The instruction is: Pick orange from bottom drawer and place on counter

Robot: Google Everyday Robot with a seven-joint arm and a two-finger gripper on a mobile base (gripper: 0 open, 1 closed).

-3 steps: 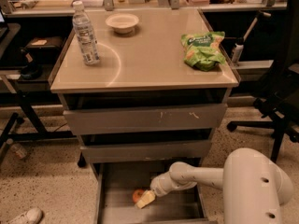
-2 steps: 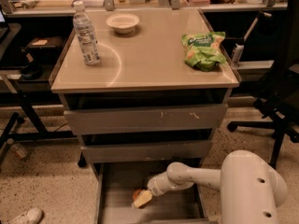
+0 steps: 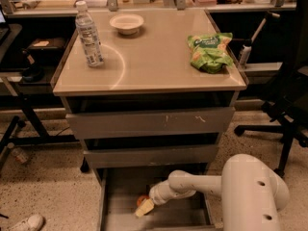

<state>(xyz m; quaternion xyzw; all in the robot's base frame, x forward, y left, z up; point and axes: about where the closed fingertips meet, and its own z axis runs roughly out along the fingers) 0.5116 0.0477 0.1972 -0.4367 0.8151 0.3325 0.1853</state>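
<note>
Pincer [image 3: 144, 207] is seen low inside the bottom drawer [image 3: 122, 189], right against the orange [image 3: 142, 199]; whether it is clenched or released cannot be told.

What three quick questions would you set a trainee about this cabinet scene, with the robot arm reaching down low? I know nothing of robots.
1. True or false: the small round orange fruit lies on the glossy beige counter.
2. Where is the robot's two-finger gripper? A) resting on the counter; B) low in the open grey metal bottom drawer, at the orange; C) raised high above the counter.
3. Which thing lies near the counter's edge on the right of the picture?

Key: 1 false, it is in the bottom drawer. 2 B. 3 the crumpled green snack bag.
</note>
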